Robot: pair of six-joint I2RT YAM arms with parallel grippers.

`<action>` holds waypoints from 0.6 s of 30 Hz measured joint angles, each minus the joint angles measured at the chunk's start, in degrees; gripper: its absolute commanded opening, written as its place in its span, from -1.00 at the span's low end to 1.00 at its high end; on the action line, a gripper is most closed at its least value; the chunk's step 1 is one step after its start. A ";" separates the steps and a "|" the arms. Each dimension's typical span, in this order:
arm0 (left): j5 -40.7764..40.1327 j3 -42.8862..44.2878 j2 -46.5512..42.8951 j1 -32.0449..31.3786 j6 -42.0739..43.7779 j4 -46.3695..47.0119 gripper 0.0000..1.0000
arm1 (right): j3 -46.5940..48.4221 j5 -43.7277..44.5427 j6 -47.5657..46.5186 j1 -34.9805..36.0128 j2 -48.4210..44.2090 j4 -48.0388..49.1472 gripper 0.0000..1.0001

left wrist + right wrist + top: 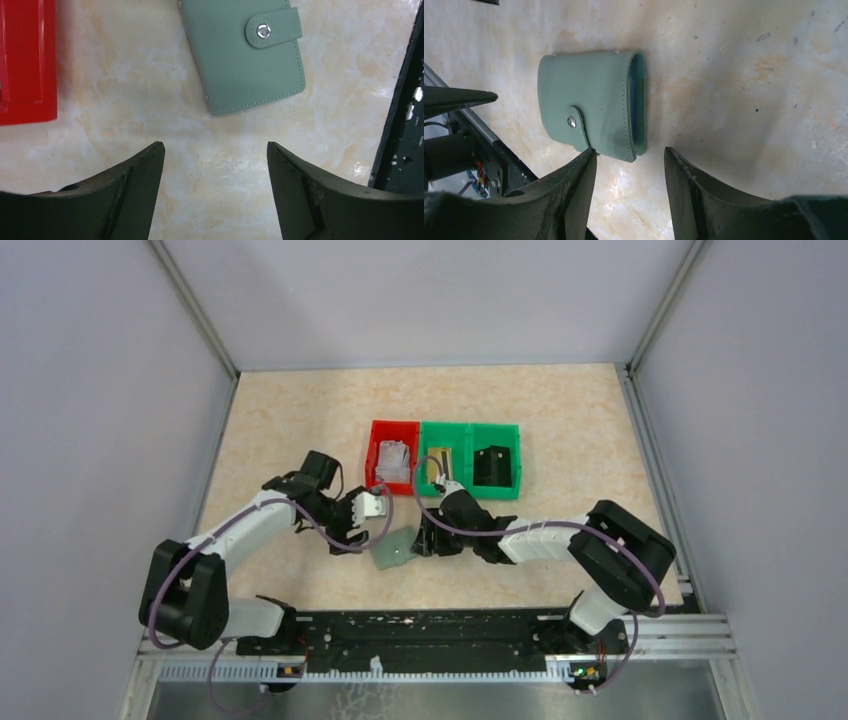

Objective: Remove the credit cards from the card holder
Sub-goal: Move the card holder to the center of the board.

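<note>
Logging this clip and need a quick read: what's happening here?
Neither arm holds anything. The card holder lies folded shut on the table, tab snapped, between the two arms. The left gripper hovers open just short of it; the right gripper, also open, hangs close beside it. Something pale sits in the red bin.

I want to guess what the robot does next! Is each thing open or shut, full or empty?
card holder: shut, tab snapped, flat on the table
left gripper: open, empty
right gripper: open, empty, beside the holder
red bin: holds pale things
green bins: one holds a yellow thing, the other dark things, too small to name
</note>
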 measured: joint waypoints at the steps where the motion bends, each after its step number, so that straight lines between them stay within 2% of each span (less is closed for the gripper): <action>1: -0.63 0.00 0.28 -1.03 0.26 0.44 0.55 | 0.07 -0.20 -0.04 -0.13 0.20 0.35 0.01; 5: -4.07 -0.66 0.94 -7.80 1.49 2.34 0.53 | 0.87 -1.38 0.09 -0.24 1.64 1.42 -0.03; 9: -6.99 -3.19 1.73 -13.25 2.12 3.56 0.39 | 1.84 -2.89 0.22 -0.24 3.19 2.34 -0.08; 13: -9.75 -4.02 3.21 -15.54 1.55 6.40 0.19 | 1.95 -4.52 1.38 -0.44 4.22 3.52 -0.19; 18: -13.40 -5.20 3.04 -17.11 0.17 10.27 0.08 | 1.86 -7.23 3.61 -1.05 5.60 5.60 -0.22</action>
